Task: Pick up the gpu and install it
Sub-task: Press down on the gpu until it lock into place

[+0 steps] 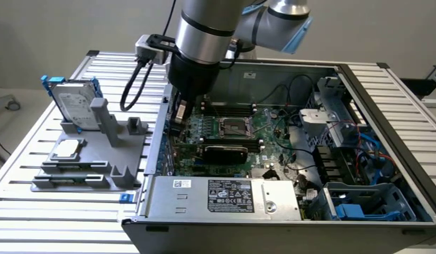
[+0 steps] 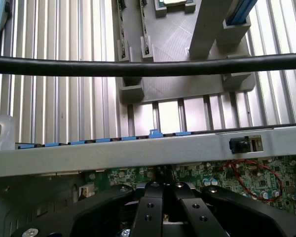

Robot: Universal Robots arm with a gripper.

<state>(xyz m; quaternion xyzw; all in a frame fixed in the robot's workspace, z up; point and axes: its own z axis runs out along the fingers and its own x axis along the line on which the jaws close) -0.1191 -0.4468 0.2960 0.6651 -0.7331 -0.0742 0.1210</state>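
Gpu (image 1: 225, 154) lengthwise across motherboard (image 1: 274, 143)

- The gpu (image 1: 225, 154) shows a glossy black shroud.
- Matt grey plastic holder (image 1: 98, 159) sits on the ribbed, shiny aluminium table (image 1: 34, 211).
- Brushed silver metal on the hard drive (image 1: 73, 106).
- Gripper (image 2: 163, 195): matt black.

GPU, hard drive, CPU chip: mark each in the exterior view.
GPU (image 1: 225, 154), exterior view, on its glossy black shroud inside the case.
Hard drive (image 1: 75, 103), exterior view, on its silver label face.
CPU chip (image 1: 67, 149), exterior view, on its flat silver top.
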